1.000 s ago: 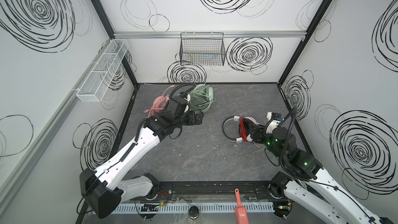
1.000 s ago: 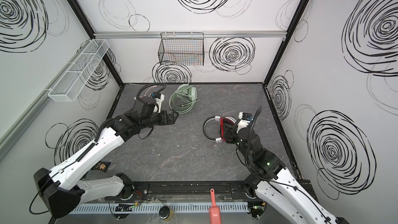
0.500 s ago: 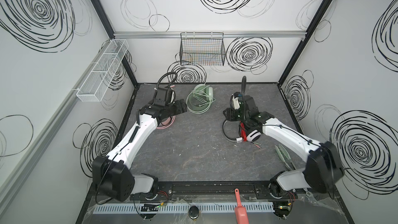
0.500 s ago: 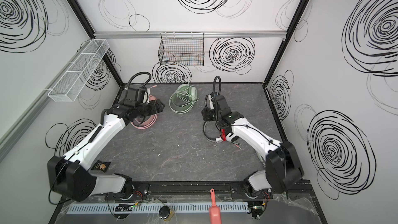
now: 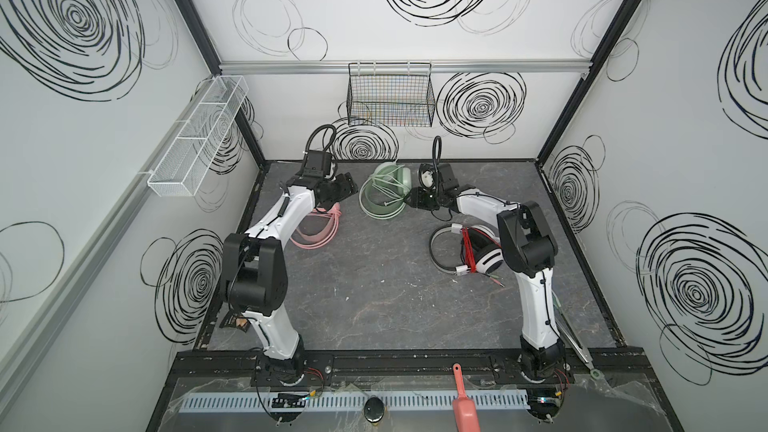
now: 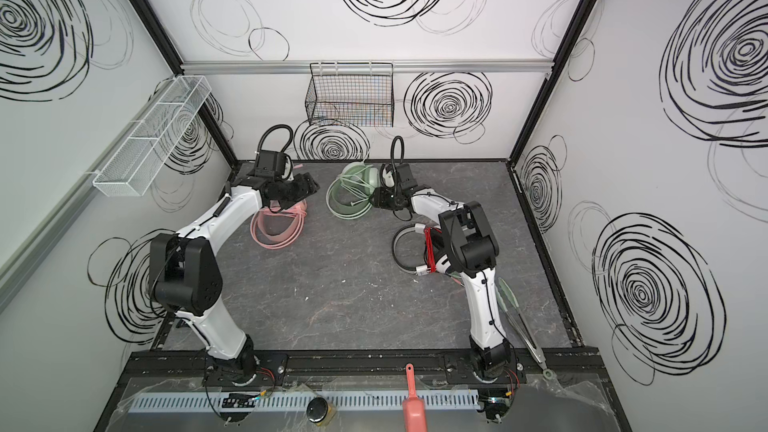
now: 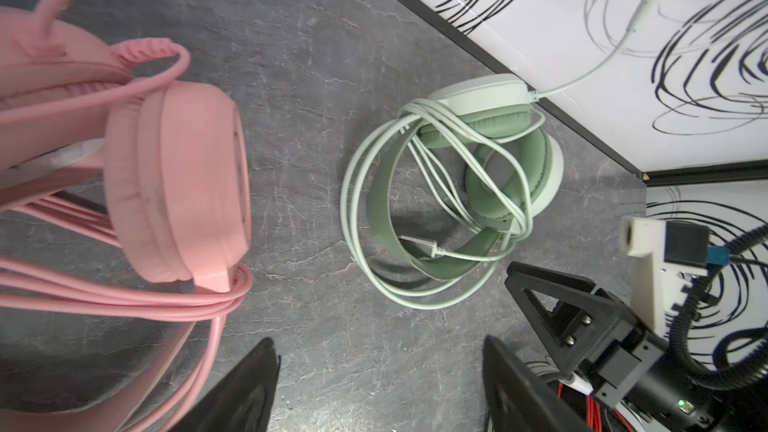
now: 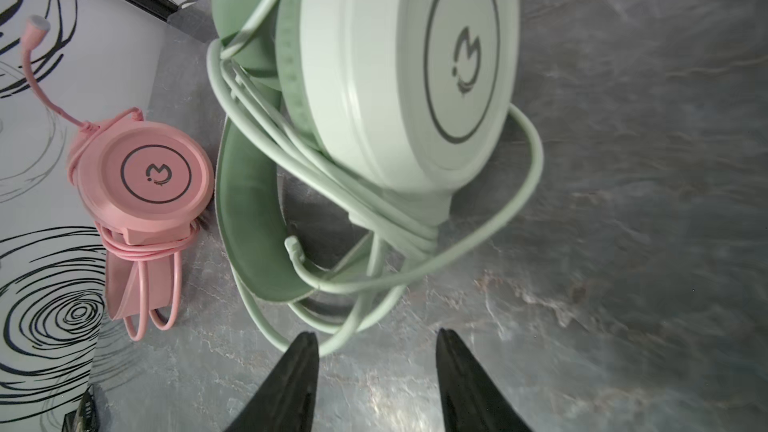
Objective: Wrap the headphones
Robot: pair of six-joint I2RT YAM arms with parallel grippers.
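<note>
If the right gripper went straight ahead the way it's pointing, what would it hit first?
Probably the pale green cable looped around the mint-green headset, just ahead of the right gripper; depth is unclear.

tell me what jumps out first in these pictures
Three colourful headsets on the dark table: a pink headset back left, a mint-green headset back centre, a white-and-black headset with red cable on the right. The left hand and right hand, both open, flank the mint-green one.
</note>
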